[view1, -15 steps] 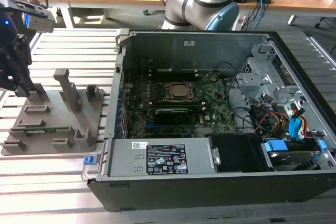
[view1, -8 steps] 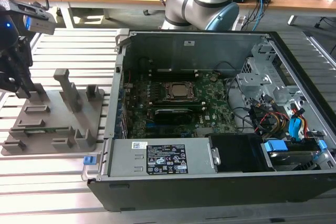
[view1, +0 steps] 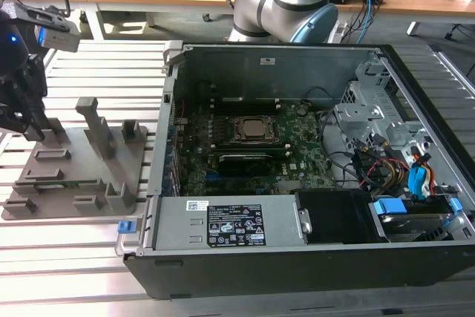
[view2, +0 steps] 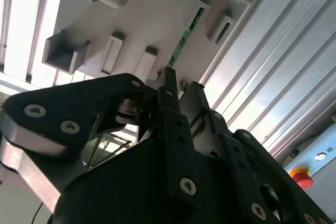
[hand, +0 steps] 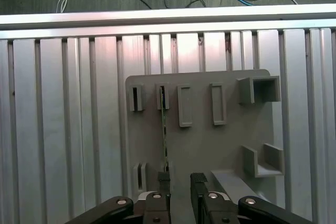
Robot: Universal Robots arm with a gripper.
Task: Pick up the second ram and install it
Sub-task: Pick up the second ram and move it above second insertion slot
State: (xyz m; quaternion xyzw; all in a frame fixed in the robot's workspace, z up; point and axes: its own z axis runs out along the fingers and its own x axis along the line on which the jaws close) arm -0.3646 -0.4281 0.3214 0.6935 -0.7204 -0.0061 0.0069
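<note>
At the exterior view's left, the black two-fingered gripper [hand: 181, 178] hangs open over a grey slotted plastic holder [hand: 231, 145]. The second ram [hand: 164, 129], a thin green circuit-board stick, stands on edge in a slot just beside one finger.

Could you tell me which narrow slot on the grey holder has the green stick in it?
The slot second from the row's end away from the square pocket: the second ram stands in it; the others show no green.
</note>
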